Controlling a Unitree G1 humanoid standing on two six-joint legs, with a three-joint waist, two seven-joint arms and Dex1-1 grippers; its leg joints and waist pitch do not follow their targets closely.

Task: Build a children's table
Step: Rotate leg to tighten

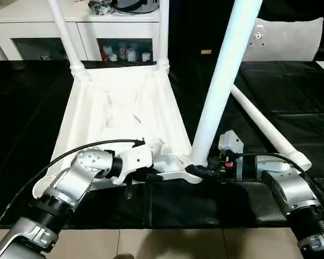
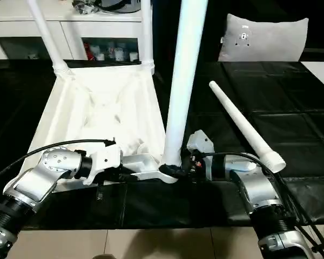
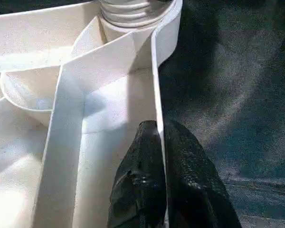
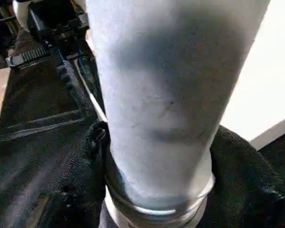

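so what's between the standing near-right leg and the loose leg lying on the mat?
Bare black mat, plus the right end effector at the standing leg's base. The loose leg lies apart. Right eye view.

Both forearms (image 1: 70,189) are silver metal with ribbed black collars near the lower corners of the frame. A black cable (image 1: 54,162) arcs over the left one to its white wrist housing (image 1: 135,159). The fingers (image 3: 180,185) are black and textured.

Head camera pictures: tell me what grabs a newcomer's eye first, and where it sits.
The upside-down white tabletop lies on the black mat with two legs standing in its far corners. A third leg rises at the near right corner, with the right gripper closed around its base, while the left gripper pinches the tabletop's near rim. A fourth leg lies loose on the mat to the right.
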